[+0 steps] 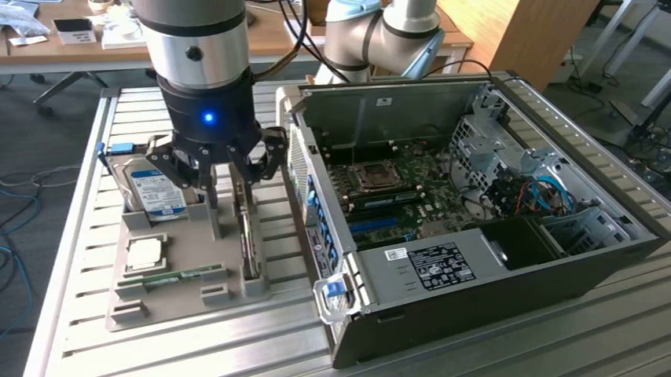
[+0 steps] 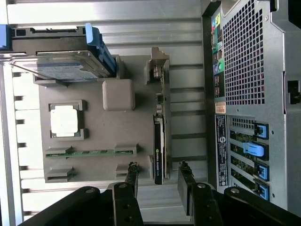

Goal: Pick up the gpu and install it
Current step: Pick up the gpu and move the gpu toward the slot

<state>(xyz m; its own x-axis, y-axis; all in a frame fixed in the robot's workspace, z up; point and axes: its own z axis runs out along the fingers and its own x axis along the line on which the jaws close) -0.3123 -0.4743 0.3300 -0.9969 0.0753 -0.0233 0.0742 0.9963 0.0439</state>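
Open jaws hung over the gpu [image 2: 159, 150], which stood on edge in its tray [image 2: 94, 127] slot, between the jaws and just below them, ungripped. The pick-up seemed in hand; it called for lowering squarely before closing on the thin card.

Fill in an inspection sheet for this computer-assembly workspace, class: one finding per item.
Surface: slatted metal table, grey holder tray on it.
Job's things: gpu stands on edge in the tray; computer case open beside it.
Clutter: hard drive, processor chip, memory stick in the tray.
Grippers: gripper open, straddling the gpu's end, not gripping.
Cables: coloured cables inside the case.
Surroundings: wooden desk behind.
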